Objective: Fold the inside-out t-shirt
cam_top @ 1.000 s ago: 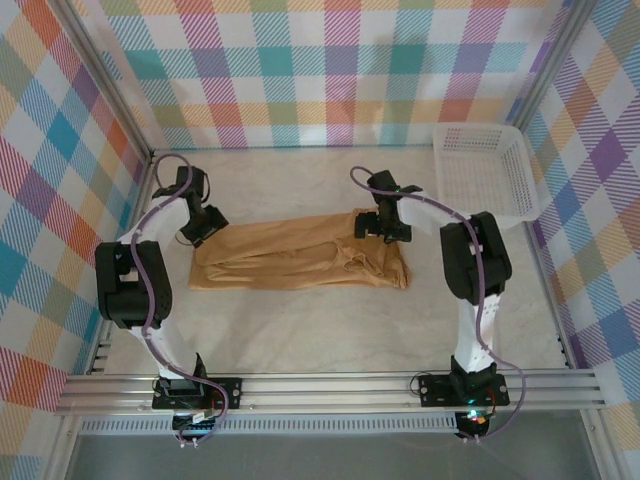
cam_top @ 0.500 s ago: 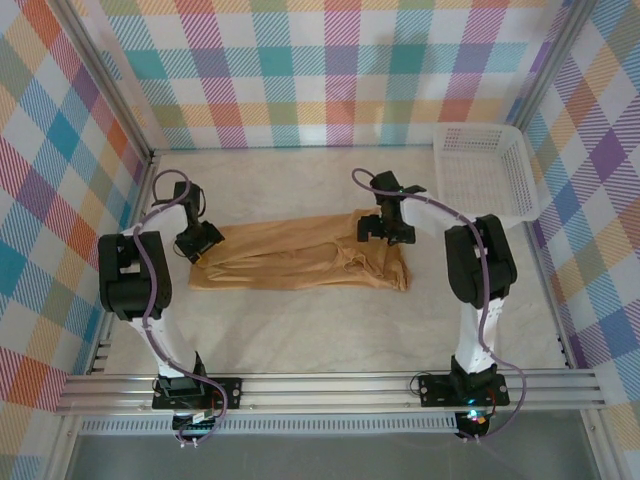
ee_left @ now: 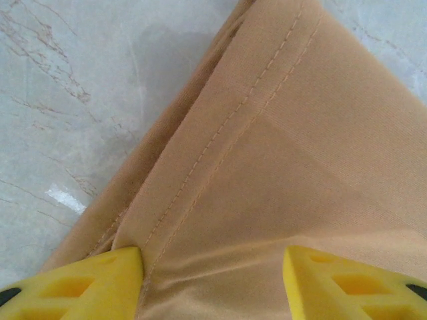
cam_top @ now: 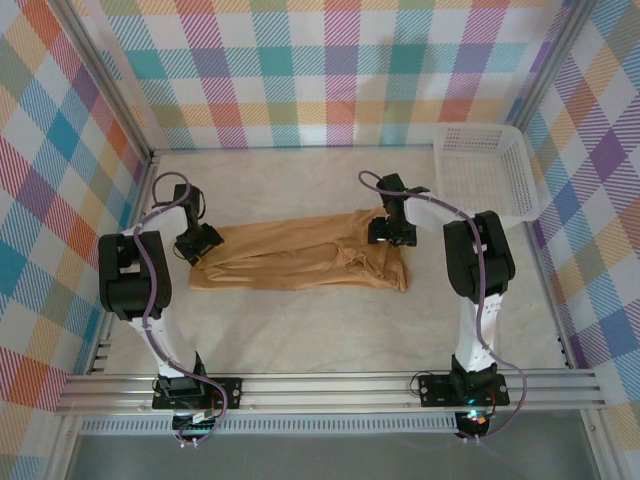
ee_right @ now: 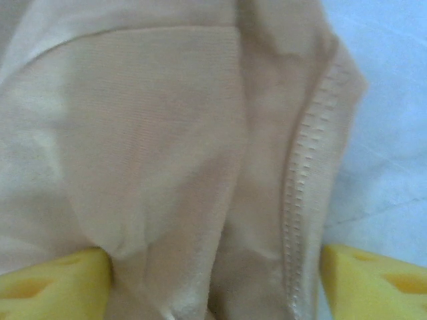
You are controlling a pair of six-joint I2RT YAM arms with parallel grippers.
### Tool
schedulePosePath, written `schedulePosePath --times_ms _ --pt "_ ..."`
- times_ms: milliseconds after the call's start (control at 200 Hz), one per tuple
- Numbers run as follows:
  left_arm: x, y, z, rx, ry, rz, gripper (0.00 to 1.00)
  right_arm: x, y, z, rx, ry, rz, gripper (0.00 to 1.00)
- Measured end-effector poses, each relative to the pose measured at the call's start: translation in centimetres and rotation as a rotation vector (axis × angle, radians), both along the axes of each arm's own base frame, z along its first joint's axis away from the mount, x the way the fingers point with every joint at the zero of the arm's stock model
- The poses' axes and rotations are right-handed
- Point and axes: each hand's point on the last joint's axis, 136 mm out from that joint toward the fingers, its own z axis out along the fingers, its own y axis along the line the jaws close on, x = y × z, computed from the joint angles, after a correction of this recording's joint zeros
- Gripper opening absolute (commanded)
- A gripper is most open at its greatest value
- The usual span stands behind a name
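The inside-out t-shirt point(cam_top: 300, 262) lies in the middle of the table point(cam_top: 300, 335), between the two arms, as a long and rather narrow band that runs from left to right. It is not spread flat with the sleeves out. It looks to me already doubled along its length, and the right end is thicker and more wrinkled than the left end. The left gripper point(cam_top: 201, 254) sits at the far left corner of the band and the right gripper point(cam_top: 388, 238) at the far right corner. In the left wrist view the two yellow fingertips point(ee_left: 80, 283) stand wide apart, and a stitched hem point(ee_left: 220, 153) passes between them, so this claw is released and only straddles the cloth. In the right wrist view it is the same: the yellow fingertips point(ee_right: 373, 277) are far from each other, with bunched cloth and a ribbed, stitched edge point(ee_right: 300, 200) lying in the gap. Neither claw pinches anything at this moment. I judge that the task is about in its middle: the lengthwise fold seems done, and both claws are placed to take the far corners. What is left, I think, is to close on the cloth and then fold the band across, one end over the other, into a compact packet, and to smooth the wrinkles. The white mesh basket point(cam_top: 480, 175) stands in the far right corner, well apart from the shirt.
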Motion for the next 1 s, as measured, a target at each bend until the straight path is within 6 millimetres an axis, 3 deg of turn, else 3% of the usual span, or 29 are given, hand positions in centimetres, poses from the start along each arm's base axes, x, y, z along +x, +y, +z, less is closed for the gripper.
schedulePosePath --times_ms 140,310,495,590,645,710,880,1000 --pt "-0.8 -0.2 0.0 -0.008 -0.003 -0.001 0.58 -0.1 0.4 0.0 -0.013 -0.007 -0.01 0.55" --pt "-2.2 -0.4 0.0 -0.014 0.007 0.002 0.58 -0.9 3.3 -0.1 -0.023 -0.024 0.016 0.44" --pt "-2.8 -0.8 0.0 -0.032 -0.002 0.002 0.57 -1.4 4.9 -0.1 -0.004 -0.035 0.013 0.15" --pt "-3.3 -1.1 -0.1 -0.038 -0.009 0.001 0.57 -1.4 5.1 0.0 0.013 -0.043 0.01 0.06" --pt "-3.7 -1.3 -0.1 -0.04 -0.014 0.001 0.57 -1.3 4.5 0.1 0.028 -0.048 -0.002 0.0" --pt "-4.3 -1.7 0.0 -0.043 -0.021 0.006 0.57 -1.7 3.6 0.1 0.046 -0.043 0.001 0.0" --pt "-6.6 -5.5 0.9 -0.077 -0.041 -0.041 0.59 -3.0 -1.9 0.3 0.029 -0.002 -0.061 0.0" --pt "-6.2 -6.9 3.1 -0.086 -0.102 -0.072 0.6 -3.3 -4.5 1.0 -0.011 0.006 -0.087 0.0"
